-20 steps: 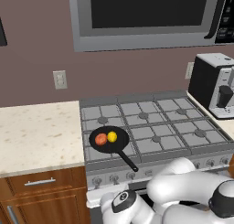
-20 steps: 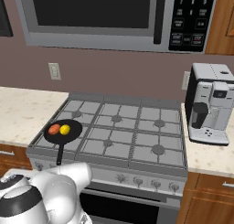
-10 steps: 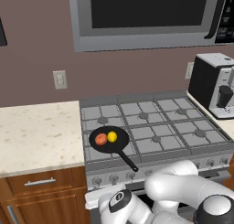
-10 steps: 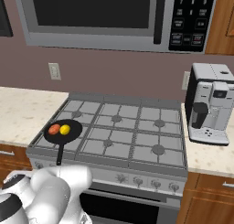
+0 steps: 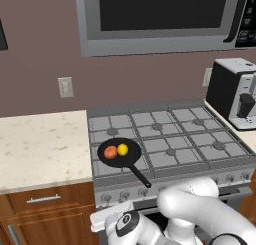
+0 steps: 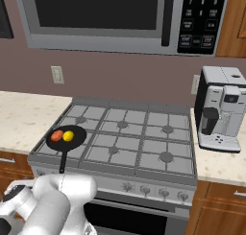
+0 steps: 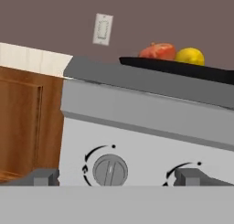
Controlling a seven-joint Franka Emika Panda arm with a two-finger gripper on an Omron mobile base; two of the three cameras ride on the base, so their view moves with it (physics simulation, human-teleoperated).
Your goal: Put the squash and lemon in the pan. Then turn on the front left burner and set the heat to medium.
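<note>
From the hand camera I have my tool [image 7: 117, 176] low in front of the stove's control panel, its two finger tips spread wide with nothing between them. One fingertip [image 7: 42, 176] sits at the left of the picture, the other at the right, and a grey round knob [image 7: 110, 170] lies between them, ahead of the tool and not touched. A second knob dial [image 7: 183, 168] is partly hidden behind the right tip.

Above the tool and beyond the panel's top edge I see the pan [image 7: 183, 68] edge-on, with the squash [image 7: 157, 50] and the lemon [image 7: 190, 56] in it, side by side and touching or nearly so; the squash is the one more directly above the tool. A wall outlet [image 7: 103, 29] is on the wall behind, up and to the left.

In the left base view the pan [image 5: 122, 159] rests on the front left burner [image 5: 118, 157], covering most of that grate, handle pointing toward the stove's front edge. The squash [image 5: 110, 152] and lemon [image 5: 122, 149] lie in the pan's far half. The worktop [image 5: 40, 144] runs off beside the stove. In the right base view a coffee machine [image 6: 222, 109] stands on the worktop at the stove's other side, well apart from the pan [image 6: 66, 137].
</note>
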